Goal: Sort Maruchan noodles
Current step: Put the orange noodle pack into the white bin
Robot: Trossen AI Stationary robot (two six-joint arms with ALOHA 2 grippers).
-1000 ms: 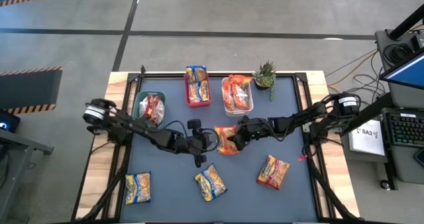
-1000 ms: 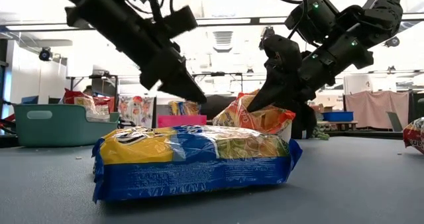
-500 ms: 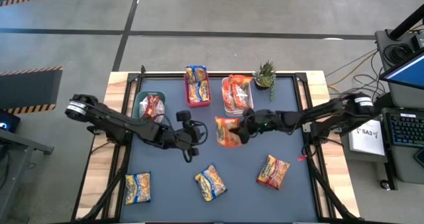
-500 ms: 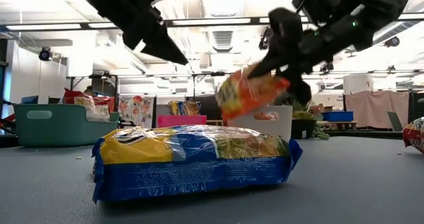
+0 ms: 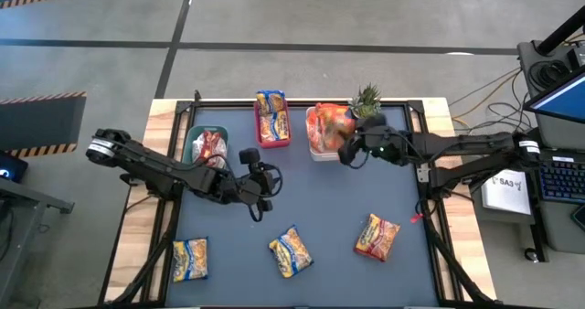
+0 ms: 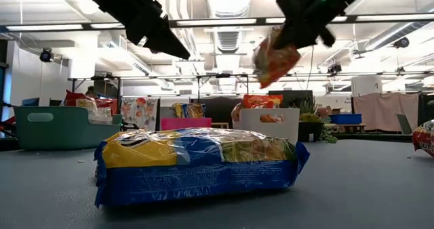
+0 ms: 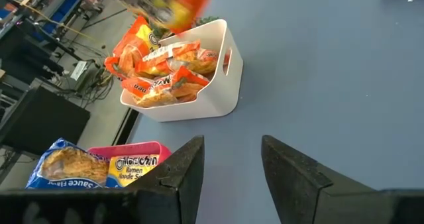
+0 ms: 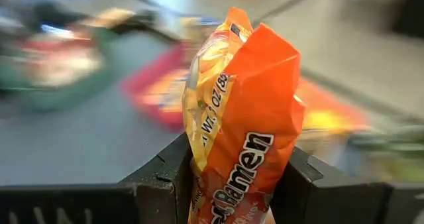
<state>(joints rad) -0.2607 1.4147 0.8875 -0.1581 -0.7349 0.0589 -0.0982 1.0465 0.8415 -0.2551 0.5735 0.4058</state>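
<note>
My right gripper [image 5: 347, 147] is shut on an orange Maruchan packet [image 5: 333, 123] and holds it in the air over the white bin [image 5: 315, 151], which has several orange packets in it. In the low view the packet [image 6: 274, 57] hangs under that gripper [image 6: 300, 20]. My left gripper [image 5: 260, 186] hovers open over bare mat near the table's middle, touching nothing. Two yellow-and-blue packets [image 5: 190, 259] [image 5: 291, 251] and a red-orange one [image 5: 377, 237] lie flat near the table's near edge. My right gripper pinches the orange packet between its two fingers, which sit on the packet's two flat faces near one end [image 8: 246, 159]. The fingers come slanting down from the table's right. The packet is lifted clear and hangs tilted below them, its free end [image 6: 266, 70] lowest.
A green bin [image 5: 194, 135] with red packets and a red bin [image 5: 261, 143] with yellow-and-blue packets stand left of the white bin along the far edge. A small potted plant [image 5: 366, 100] stands right of the white bin. Bare mat lies between the bins and the loose packets.
My right gripper has lifted the orange packet off the mat at the table's middle and carried it up and toward the far edge, over the white bin. My left gripper drew back from the packet toward the table's left and rose, then held still.
</note>
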